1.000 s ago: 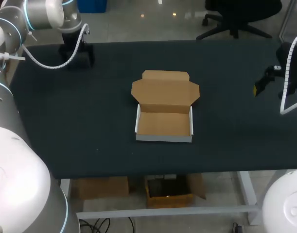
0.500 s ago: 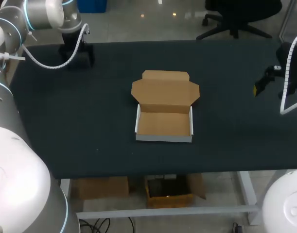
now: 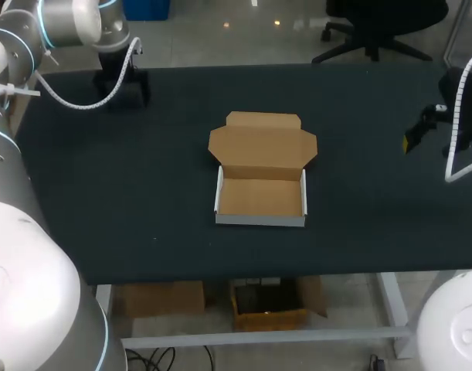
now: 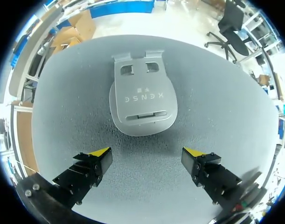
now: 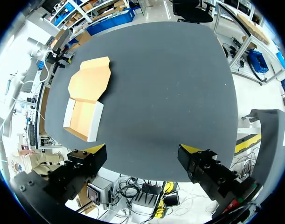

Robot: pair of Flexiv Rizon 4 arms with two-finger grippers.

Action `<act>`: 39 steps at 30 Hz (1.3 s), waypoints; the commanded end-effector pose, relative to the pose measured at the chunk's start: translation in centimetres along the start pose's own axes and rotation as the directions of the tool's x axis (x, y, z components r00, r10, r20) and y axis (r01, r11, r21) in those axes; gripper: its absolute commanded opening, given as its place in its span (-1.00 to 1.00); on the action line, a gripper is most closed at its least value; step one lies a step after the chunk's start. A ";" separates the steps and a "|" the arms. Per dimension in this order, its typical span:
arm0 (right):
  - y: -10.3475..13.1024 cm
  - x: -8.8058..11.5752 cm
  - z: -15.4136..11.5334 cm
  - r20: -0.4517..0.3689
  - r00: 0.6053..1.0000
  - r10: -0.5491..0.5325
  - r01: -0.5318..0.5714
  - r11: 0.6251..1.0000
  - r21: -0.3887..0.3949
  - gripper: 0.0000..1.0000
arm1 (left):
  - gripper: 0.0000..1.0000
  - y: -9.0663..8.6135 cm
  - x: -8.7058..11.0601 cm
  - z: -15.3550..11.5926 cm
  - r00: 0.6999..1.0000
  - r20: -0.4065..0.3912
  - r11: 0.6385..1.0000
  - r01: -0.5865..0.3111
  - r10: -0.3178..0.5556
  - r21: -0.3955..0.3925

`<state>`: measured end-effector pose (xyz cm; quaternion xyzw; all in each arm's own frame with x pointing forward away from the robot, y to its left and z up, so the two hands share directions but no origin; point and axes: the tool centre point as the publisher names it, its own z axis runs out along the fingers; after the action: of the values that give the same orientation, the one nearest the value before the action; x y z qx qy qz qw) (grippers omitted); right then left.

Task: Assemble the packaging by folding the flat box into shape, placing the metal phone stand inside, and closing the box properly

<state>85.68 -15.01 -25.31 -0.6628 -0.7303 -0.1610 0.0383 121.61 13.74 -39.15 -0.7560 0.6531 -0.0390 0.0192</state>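
Head view, from the left: the left arm comes in over the far left corner of the dark table (image 3: 143, 224). In the left wrist view the left gripper (image 4: 146, 161) hangs above the tabletop with its jaws wide and nothing between them. The metal phone stand (image 4: 142, 100) lies folded flat on the table just ahead of the yellow fingertips (image 4: 98, 153), touching neither.

At the middle of the table sits the cardboard box (image 3: 260, 176) – its tray is folded up with white walls upright. The brown lid is laid open toward the far side with its flaps spread. The box is well apart from the stand.

At the right edge the right gripper (image 5: 142, 156) hovers over the table, jaws wide – holding nothing, with the box well ahead of it and off to one side.
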 end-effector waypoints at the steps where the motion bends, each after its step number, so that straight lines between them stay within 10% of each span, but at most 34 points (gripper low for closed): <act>1: 0.0 0.0 -0.1 0.002 1.000 0.001 -0.001 1.000 0.005 1.00 | 1.00 -0.2 0.2 0.0 1.000 0.002 1.000 -0.004 0.004 0.002; 39: 0.0 0.0 -0.1 0.002 1.000 0.001 -0.001 1.000 0.005 1.00 | 1.00 -2.4 0.8 0.5 1.000 0.028 1.000 -0.004 0.003 0.028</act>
<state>85.68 -15.01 -25.31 -0.6628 -0.7303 -0.1610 0.0382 123.16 13.33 -39.18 -0.7539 0.6540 -0.0452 0.0434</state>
